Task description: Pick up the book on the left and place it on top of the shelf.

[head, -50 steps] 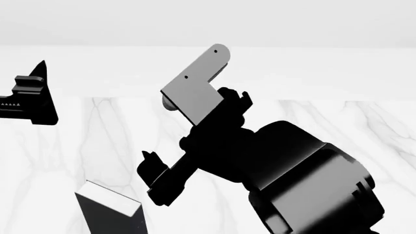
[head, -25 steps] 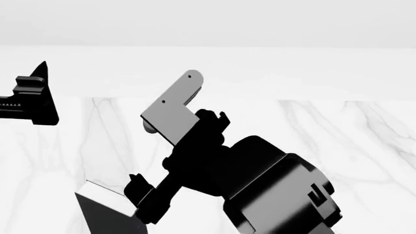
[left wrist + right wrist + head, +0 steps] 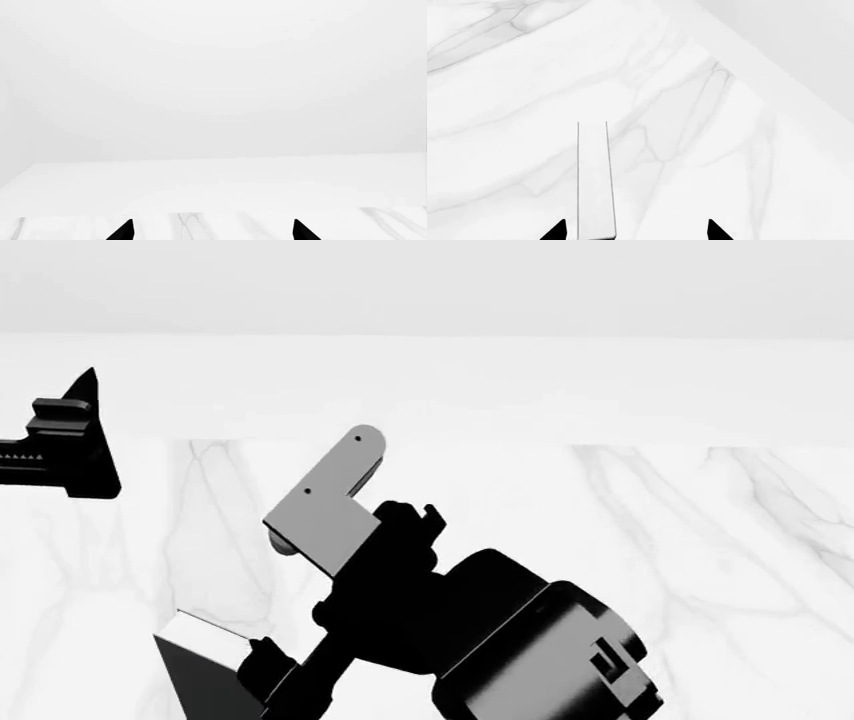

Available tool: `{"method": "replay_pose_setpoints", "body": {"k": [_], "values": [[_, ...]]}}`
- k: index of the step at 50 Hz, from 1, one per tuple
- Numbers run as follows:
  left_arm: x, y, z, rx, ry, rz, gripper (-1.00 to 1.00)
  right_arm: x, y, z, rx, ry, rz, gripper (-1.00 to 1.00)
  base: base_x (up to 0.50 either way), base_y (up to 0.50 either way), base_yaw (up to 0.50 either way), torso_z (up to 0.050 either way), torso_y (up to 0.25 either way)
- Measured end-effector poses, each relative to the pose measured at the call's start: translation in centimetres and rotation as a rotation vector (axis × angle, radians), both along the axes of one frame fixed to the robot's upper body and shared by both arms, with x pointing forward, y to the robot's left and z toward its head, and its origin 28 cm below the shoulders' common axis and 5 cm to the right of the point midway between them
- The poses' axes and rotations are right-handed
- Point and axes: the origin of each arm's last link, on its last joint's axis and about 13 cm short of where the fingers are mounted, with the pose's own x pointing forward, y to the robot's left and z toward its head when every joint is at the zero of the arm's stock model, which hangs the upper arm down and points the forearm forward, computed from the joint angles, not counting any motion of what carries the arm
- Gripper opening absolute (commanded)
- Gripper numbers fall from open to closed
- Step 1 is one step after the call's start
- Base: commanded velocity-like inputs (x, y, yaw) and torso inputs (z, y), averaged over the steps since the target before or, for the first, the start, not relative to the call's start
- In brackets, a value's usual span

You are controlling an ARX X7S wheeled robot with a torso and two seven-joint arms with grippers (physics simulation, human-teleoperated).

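The book point(image 3: 198, 678) stands at the bottom left of the head view, with a dark-grey cover and a white edge on top. In the right wrist view its white page edge point(image 3: 594, 180) is a narrow strip running in between my fingertips, close to one fingertip point(image 3: 558, 231). My right gripper point(image 3: 636, 232) is open above that edge and is not closed on it. In the head view the right gripper point(image 3: 274, 680) reaches down towards the book. My left gripper point(image 3: 212, 232) is open and empty, raised at the far left point(image 3: 60, 445). The shelf is out of view.
A white marble surface point(image 3: 667, 540) with grey veins lies under both arms. A plain white wall point(image 3: 534, 370) runs behind it. My right arm's grey bracket point(image 3: 327, 505) and black wrist body point(image 3: 534, 660) fill the lower middle of the head view.
My right arm has moved down and to the left, bringing its fingers closer to the book. The left gripper has stayed in place.
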Motion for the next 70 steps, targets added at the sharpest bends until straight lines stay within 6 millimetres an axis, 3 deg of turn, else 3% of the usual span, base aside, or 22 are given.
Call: {"method": "replay_pose_setpoints", "body": {"k": [70], "values": [[0.0,0.1,-0.4,-0.003,0.004,-0.005,1.0,0.9,2.0,-5.0,-0.031,0.097,0.047,1.0,0.0,0.0,0.0,0.0,0.0]]}}
